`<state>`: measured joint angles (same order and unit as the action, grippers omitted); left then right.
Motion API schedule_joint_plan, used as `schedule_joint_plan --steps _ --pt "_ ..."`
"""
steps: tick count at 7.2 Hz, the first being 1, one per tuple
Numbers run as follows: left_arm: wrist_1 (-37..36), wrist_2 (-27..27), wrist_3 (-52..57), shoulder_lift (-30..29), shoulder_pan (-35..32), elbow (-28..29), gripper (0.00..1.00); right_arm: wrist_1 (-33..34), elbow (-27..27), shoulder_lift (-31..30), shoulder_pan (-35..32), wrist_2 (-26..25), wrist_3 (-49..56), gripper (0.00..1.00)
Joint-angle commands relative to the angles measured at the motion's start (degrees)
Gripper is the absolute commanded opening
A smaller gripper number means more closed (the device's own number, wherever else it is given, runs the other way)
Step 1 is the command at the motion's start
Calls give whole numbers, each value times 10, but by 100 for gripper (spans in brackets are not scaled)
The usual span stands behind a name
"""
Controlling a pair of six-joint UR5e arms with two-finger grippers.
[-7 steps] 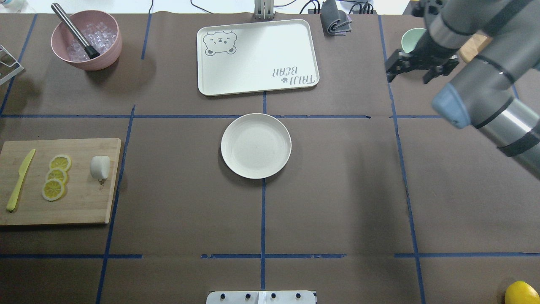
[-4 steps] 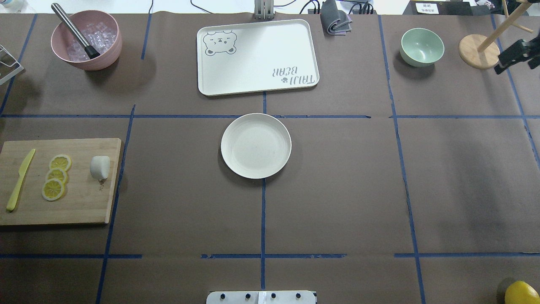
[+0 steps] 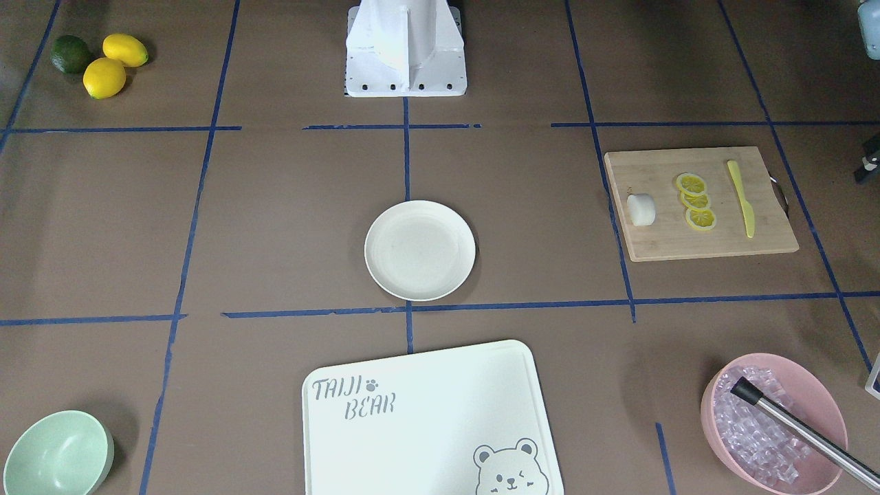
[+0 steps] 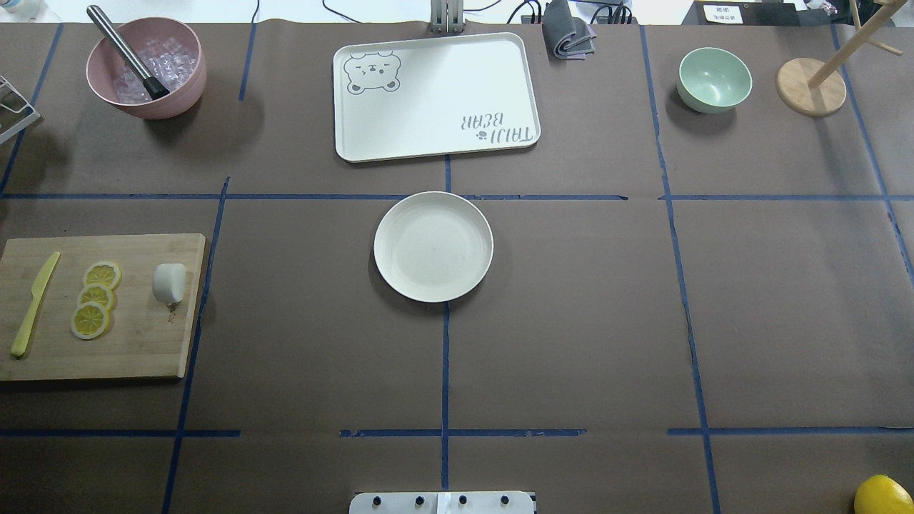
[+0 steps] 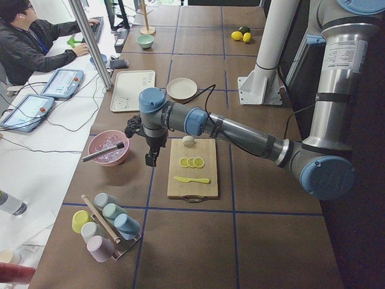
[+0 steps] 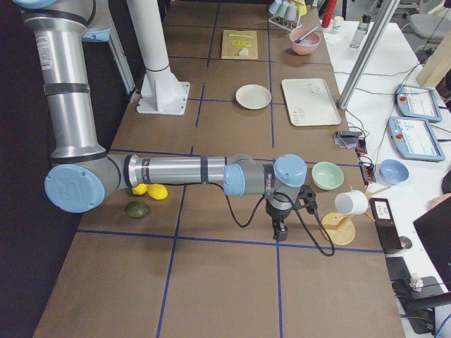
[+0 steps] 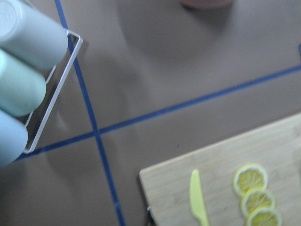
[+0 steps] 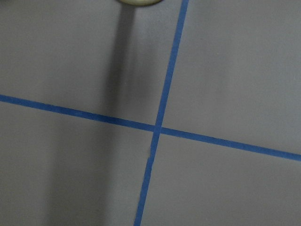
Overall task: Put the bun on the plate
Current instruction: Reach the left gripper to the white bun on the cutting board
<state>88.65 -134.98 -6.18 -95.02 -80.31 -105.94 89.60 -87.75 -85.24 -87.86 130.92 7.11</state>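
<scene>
The bun (image 4: 169,283) lies on a wooden cutting board (image 4: 136,346) at the table's left edge. It sits close to the board's side that faces the table's middle, with nothing gripping it. Beside it on the board are three lemon slices (image 4: 95,298) in an overlapping row, and past them a yellow knife (image 4: 34,303) along the outer side. The plate (image 4: 433,246) stands at the middle of the table, well apart from the board, with nothing on it.

The left claw (image 5: 150,159) shows clearly only in the side view. It hangs fingers down over the table just off the board's far corner, between the board and a pink bowl (image 5: 96,158) of ice cubes. It is wide open. Its wrist camera looks down on that board corner with the knife and slices, and on a rack of pastel cups (image 7: 21,80) at the picture's edge; the bun is not in it.

The right claw (image 6: 280,232) hangs over the table's right end, near a green bowl (image 6: 327,175) and a wooden stand (image 6: 338,231) that carries a white cup. It is wide open too; its wrist camera shows only brown table cover and crossing blue tape.

Along the far edge lies a white tray (image 4: 435,96) with a bear print, and a lemon (image 4: 884,495) sits at the near right corner.
</scene>
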Motion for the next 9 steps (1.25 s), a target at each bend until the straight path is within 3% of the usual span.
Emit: schedule_joint_plan --steps 1,2,5,9 --pt "83 2 -106 -3 114 -16 100 -1 -56 -49 -3 -6 -30 100" --pt "94 4 -190 -3 180 -18 100 -1 -71 -55 -3 -6 -45 100" --pt "185 127 -428 -1 318 -9 100 -1 -72 -56 -3 -6 -46 100" --pt "188 150 -459 3 355 21 100 -1 -72 -56 -3 -5 -46 100"
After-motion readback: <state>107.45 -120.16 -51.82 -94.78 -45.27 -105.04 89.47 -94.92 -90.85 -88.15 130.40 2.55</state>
